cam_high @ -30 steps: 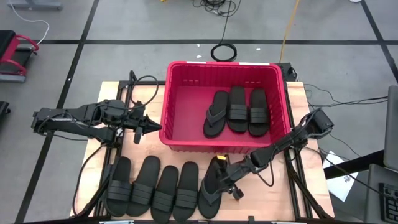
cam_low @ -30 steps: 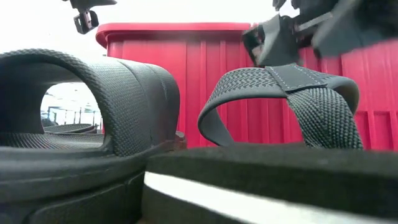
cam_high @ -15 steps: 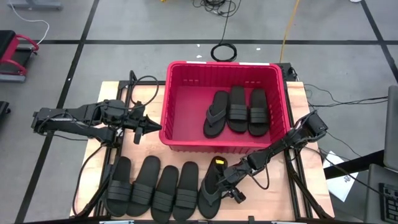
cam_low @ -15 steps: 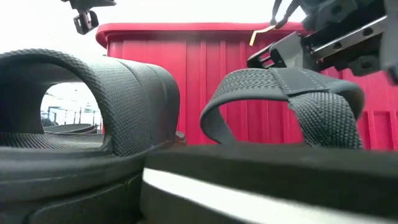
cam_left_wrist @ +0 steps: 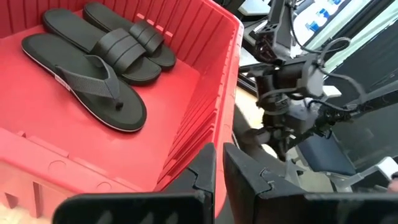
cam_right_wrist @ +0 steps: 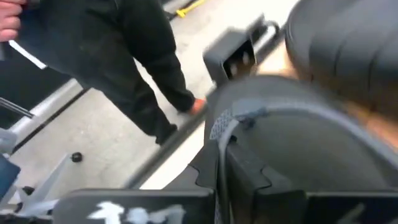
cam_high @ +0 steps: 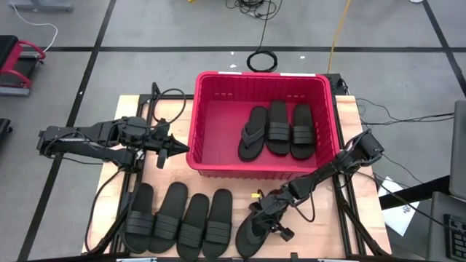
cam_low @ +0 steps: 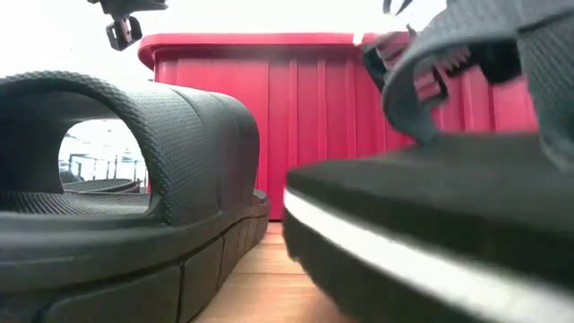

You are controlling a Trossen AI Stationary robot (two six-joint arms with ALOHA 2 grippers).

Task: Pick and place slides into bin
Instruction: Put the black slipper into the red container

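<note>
The red bin stands at the table's far middle and holds a black thong flip-flop and two black slides lying flat on its floor. Several ribbed-strap slides lie side by side on their soles along the near edge. Right of that row is a black thong flip-flop, with my right gripper shut on it. My left gripper hovers shut and empty just left of the bin's left wall. My right gripper pinches the flip-flop's grey thong strap between its two fingers, slanting down from the table's far right. The sole is tilted and raised, with bare wood showing under its edge in the low view. I cannot tell whether its near end rests on the table.
A person in dark clothes stands beyond the table in the right wrist view. Cables run along the table's sides. A strip of bare wood lies between the row of slides and the bin's near wall.
My right gripper has moved sideways at the flip-flop and shut on its strap. The flip-flop has shifted a little toward the table's near right and its sole has tipped up off the wood.
</note>
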